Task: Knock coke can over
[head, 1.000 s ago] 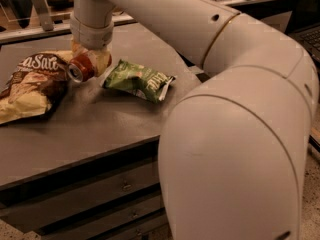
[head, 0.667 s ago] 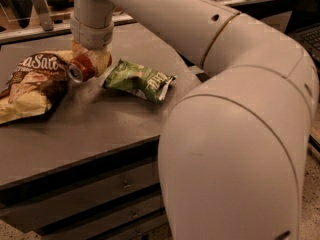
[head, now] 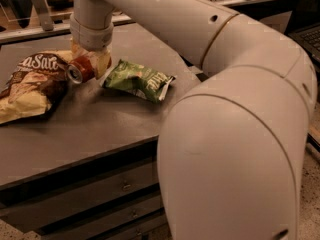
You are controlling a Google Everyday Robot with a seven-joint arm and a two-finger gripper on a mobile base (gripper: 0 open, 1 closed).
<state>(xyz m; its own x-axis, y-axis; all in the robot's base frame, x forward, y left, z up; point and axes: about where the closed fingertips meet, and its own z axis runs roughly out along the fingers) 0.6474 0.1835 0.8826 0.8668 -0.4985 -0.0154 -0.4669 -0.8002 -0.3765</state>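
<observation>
In the upper left, our gripper (head: 92,59) sits at the tipped coke can (head: 82,70), between the brown chip bag (head: 30,84) and the green chip bag (head: 140,79); we cannot tell its grip.

A dark table (head: 100,129) with drawers (head: 100,190) beneath stood on speckled floor (head: 312,204), a rail (head: 25,32) behind it, the gripper (head: 91,65) over its far left.

Red coke can (head: 83,69), sideways, at jaws
</observation>
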